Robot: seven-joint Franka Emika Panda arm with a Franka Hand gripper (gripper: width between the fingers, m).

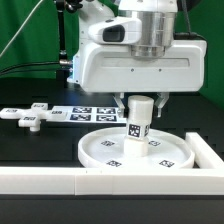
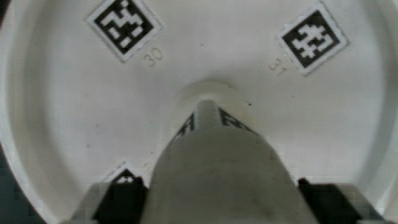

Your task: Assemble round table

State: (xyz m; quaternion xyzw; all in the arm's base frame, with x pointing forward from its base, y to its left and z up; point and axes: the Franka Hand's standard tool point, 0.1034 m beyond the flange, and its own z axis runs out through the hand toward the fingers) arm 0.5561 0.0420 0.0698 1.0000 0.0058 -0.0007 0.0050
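The large rimmed round disc (image 1: 137, 150) lies flat on the black table, tags up. The short cylindrical post (image 1: 139, 117) stands upright on the disc's middle, a tag on its side. My gripper (image 1: 140, 102) is shut on the post's upper part, straight above the disc. In the wrist view the post (image 2: 226, 150) runs down to the disc's centre (image 2: 196, 60), with my black fingers (image 2: 128, 195) on both sides of it. The cross-shaped piece (image 1: 27, 118) lies on the table at the exterior view's left, apart from the gripper.
The marker board (image 1: 85, 113) lies behind the disc. The long white border wall (image 1: 110, 180) runs along the front and turns up the exterior view's right side (image 1: 208, 150), close to the disc's rim.
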